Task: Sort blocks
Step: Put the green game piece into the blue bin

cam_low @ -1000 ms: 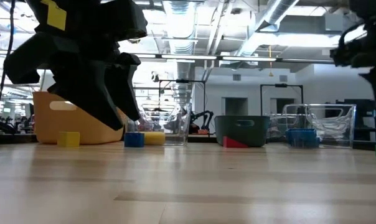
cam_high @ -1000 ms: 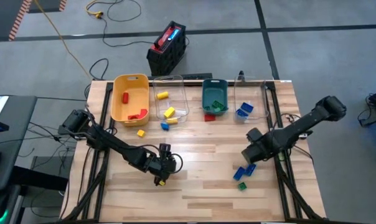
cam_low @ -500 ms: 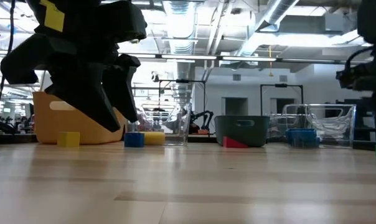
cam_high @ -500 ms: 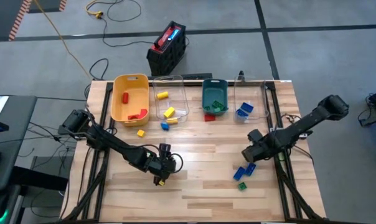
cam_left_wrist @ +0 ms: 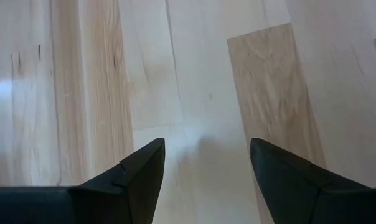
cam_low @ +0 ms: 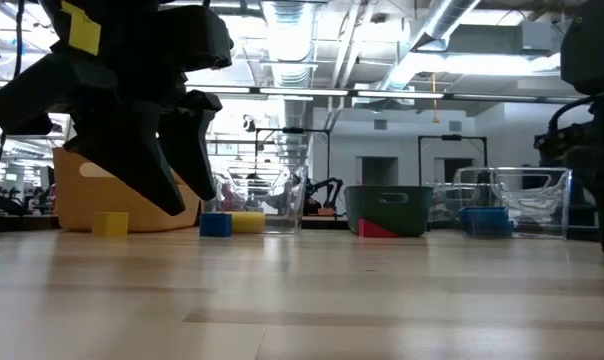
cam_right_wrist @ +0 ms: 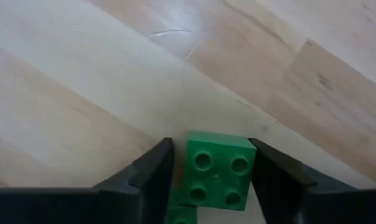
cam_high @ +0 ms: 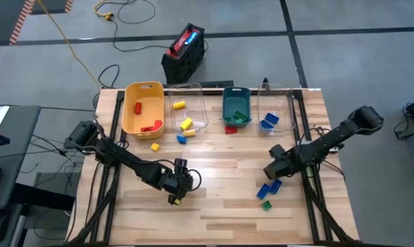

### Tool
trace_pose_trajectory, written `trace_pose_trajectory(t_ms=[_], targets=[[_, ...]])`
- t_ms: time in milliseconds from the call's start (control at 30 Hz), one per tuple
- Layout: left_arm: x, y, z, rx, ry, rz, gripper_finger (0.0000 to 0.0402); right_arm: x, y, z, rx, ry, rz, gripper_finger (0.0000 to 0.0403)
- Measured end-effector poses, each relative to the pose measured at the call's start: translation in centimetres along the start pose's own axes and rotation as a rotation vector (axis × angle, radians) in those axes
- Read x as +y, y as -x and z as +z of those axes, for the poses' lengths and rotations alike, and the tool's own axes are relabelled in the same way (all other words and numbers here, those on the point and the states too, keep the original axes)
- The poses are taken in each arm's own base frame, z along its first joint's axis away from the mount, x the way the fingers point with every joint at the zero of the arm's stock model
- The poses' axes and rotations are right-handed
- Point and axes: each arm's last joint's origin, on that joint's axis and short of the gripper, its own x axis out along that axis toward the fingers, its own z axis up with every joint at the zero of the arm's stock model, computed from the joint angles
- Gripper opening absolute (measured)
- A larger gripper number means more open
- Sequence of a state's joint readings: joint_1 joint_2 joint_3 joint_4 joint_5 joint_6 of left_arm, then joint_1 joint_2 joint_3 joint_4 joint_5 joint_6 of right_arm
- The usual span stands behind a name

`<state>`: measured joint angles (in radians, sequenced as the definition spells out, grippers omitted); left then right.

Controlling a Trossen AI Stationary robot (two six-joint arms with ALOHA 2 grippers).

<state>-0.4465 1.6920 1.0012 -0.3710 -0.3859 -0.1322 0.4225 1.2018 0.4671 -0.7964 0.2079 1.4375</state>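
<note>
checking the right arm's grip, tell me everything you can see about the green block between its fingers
The green block is a small square brick of glossy plastic with four round studs on top, facing the wrist camera. It sits between the right gripper's two dark fingers, which flank it closely on both sides. A second green piece shows just under it at the picture's edge. Pale wooden table lies behind it. It is not lifted but resting on the wood.
</note>
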Motion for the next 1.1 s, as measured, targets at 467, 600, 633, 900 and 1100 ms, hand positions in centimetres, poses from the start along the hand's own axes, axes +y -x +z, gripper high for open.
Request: trace_pose_trajectory(t_ms=[467,600,633,900,1100], targets=[[0.2,0.1,1.1,-0.107,-0.068,0.109,0.0230,2.5,3.1,4.8,-0.214,0.155,0.070,0.0109],[0.2,0.1,1.5,-0.149,-0.081,0.109,0.0230,3.5,4.8,8.5,-0.318,0.183,0.153,0.0118],[0.2,0.1,1.5,-0.148,-0.080,0.110,0.0230,3.8,5.5,9.6,-0.357,0.187,0.179,0.0119],[0.8,-0.5,0.7,-0.110,-0.078,0.096,0.0230,3.6,8.7,18.9,-0.489,0.239,0.164,0.0118],[0.8,-0.6,0.6,-0.107,-0.077,0.095,0.0230,1.7,5.3,25.5,-0.367,0.221,0.113,0.0118]])
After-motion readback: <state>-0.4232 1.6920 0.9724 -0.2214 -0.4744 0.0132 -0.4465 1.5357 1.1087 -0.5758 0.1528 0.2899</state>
